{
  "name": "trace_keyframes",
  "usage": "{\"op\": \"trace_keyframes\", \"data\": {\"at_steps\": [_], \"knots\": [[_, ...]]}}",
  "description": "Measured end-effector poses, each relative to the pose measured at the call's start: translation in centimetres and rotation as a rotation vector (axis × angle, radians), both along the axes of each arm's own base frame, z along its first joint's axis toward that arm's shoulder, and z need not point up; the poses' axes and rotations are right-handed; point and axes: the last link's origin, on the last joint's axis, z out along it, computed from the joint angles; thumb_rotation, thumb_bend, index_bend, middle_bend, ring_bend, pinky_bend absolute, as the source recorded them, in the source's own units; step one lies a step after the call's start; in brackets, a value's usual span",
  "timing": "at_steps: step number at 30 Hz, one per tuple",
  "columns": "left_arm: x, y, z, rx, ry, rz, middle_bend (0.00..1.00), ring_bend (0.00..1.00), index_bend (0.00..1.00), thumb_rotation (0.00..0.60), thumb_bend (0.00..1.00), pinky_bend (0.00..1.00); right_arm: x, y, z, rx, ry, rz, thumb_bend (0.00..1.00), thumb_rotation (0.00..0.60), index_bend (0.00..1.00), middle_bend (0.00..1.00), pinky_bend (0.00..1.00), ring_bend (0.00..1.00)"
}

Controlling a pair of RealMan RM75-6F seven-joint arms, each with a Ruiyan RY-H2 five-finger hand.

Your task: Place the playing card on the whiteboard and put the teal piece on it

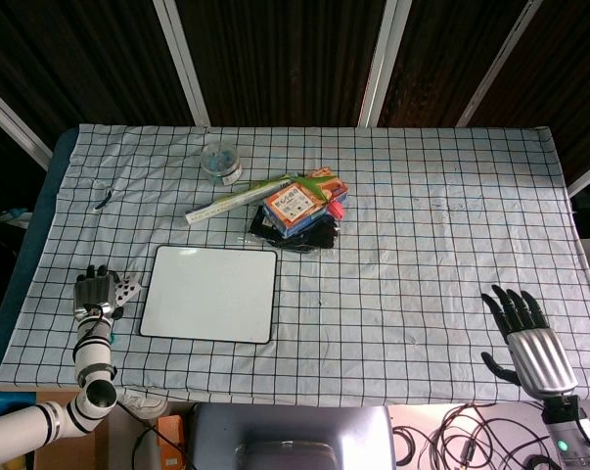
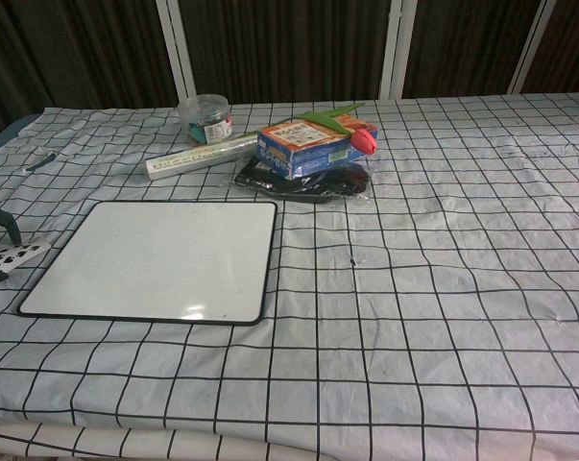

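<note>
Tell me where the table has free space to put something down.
The cloth between the whiteboard and the right hand is bare. Behind the whiteboard, the box pile and jar crowd it.

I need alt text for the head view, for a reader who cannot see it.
Left hand rests on a playing card beside an empty whiteboard on a checked tablecloth. Right hand hovers open at the near right edge; boxes and a jar sit behind.

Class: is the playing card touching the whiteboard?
Apart. The head view shows checked cloth between the playing card and the whiteboard.
</note>
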Motion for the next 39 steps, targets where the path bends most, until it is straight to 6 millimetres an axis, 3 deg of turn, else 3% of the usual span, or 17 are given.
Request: {"op": "trace_keyframes", "data": {"at_steps": [13,23,30,39], "knots": [[1.0,-0.3,0.9,0.037,-0.074,-0.056,0.12,0.03,0.48,0.6,0.3,0.17,0.0,0.0,0.0,0.002,-0.001,-0.001,0.19,0.6,0.0,0.0,0.0,0.0],[4.1,-1.2,1.9,0.058,-0.249,-0.181,0.13,0.04,0.48,0.6,0.31,0.17,-0.2,0.2,0.2,-0.001,-0.003,-0.005,0.19,0.6,0.0,0.0,0.0,0.0],[6.8,-2.1,-0.6,-0.028,-0.332,-0.295,0.13,0.04,0.48,0.6,0.32,0.17,-0.3,0.3,0.5,-0.006,-0.006,-0.01,0.19,0.6,0.0,0.0,0.0,0.0],[7.4,-1.4,-3.7,-0.06,-0.354,-0.299,0.13,0.04,0.44,0.6,0.32,0.17,-0.6,0.4,1.0,-0.018,-0.013,-0.018,0.19,0.6,0.0,0.0,0.0,0.0]]}}
